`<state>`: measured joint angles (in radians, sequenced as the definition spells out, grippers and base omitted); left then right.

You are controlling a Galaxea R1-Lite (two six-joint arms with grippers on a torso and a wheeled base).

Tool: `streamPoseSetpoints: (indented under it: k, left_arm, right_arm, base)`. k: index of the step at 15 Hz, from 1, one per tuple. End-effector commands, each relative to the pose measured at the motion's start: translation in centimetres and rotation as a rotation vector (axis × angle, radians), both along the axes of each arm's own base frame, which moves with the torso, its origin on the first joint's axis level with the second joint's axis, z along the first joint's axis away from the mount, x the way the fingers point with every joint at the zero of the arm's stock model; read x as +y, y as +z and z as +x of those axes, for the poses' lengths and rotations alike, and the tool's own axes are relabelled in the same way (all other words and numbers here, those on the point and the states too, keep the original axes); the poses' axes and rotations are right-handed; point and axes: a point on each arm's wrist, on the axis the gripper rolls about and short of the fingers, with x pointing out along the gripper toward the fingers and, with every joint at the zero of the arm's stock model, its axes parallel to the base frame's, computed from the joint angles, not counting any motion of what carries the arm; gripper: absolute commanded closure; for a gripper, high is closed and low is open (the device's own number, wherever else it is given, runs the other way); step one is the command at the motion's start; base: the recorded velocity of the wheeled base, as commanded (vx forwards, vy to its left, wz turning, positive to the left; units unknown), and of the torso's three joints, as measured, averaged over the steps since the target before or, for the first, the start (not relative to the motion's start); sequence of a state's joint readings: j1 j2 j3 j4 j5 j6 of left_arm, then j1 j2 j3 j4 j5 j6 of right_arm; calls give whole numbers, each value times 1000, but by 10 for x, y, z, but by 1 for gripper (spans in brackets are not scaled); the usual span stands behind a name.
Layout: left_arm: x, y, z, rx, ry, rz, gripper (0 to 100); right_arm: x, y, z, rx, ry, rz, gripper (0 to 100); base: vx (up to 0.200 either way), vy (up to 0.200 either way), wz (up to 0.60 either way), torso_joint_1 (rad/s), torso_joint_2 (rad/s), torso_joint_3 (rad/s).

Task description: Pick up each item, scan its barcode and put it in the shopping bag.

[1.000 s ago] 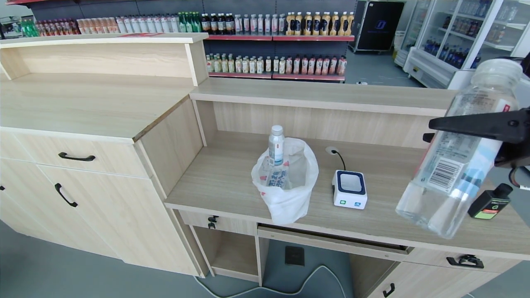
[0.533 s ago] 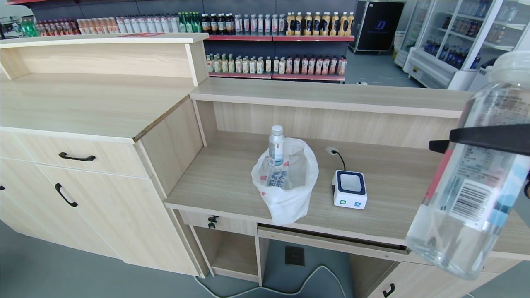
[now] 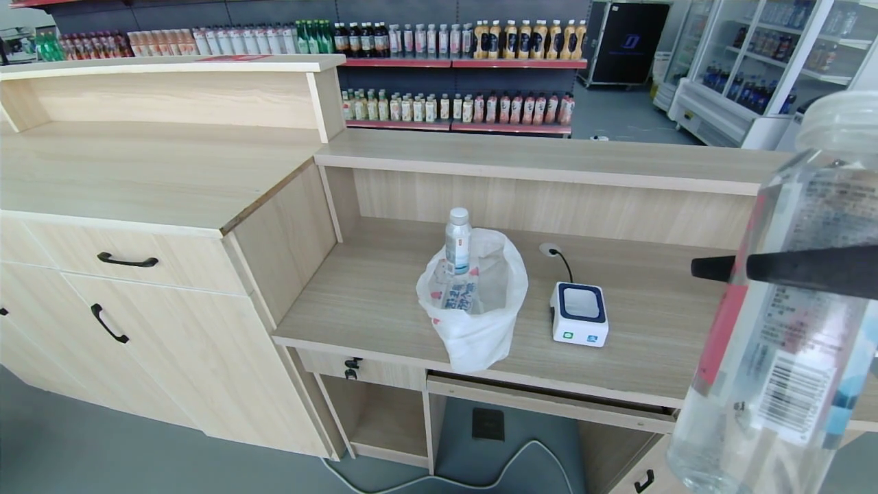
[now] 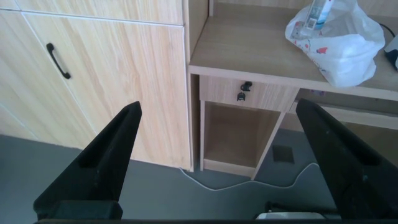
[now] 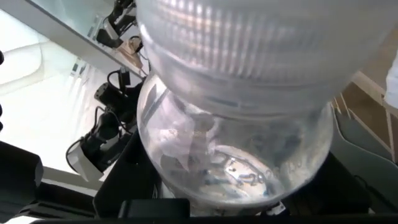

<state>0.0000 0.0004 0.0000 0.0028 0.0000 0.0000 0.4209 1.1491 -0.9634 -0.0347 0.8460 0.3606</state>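
A big clear water bottle (image 3: 775,329) with a barcode label hangs at the far right of the head view, close to the camera and tilted, and my right gripper (image 3: 809,273) is shut on it, one black finger (image 3: 768,267) crossing its front. Its ribbed cap and neck (image 5: 249,93) loom up close in the right wrist view. The white shopping bag (image 3: 473,309) stands open on the lower counter with a small bottle (image 3: 457,240) upright inside. The white scanner (image 3: 579,313) sits just right of the bag. My left gripper (image 4: 217,162) is open and held above the counter's height, in front of the counter, with the bag (image 4: 336,37) beyond it.
The lower counter (image 3: 370,295) is walled by a raised ledge behind and a taller cabinet (image 3: 158,178) on the left. A cable runs from the scanner to a hole in the counter (image 3: 549,248). Drink shelves and fridges stand behind.
My right gripper has carried the water bottle down and to the right, closer to the camera. It now hides the small dark item on the counter's right end. Bag and scanner have not moved.
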Motion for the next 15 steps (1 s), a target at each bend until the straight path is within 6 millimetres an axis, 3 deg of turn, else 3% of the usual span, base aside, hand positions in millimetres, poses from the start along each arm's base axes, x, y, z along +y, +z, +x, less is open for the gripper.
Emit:
streamPoseSetpoints:
  k: [1,15]
  left_arm:
    - [0,0,0,0,0,0,0]
    - [0,0,0,0,0,0,0]
  right_arm:
    - [4,-1,0,2,25,-5,100]
    - [18,5,-17,-109,166,-8,100]
  base:
    - [0,0,0,0,0,0]
    - [0,0,0,0,0,0]
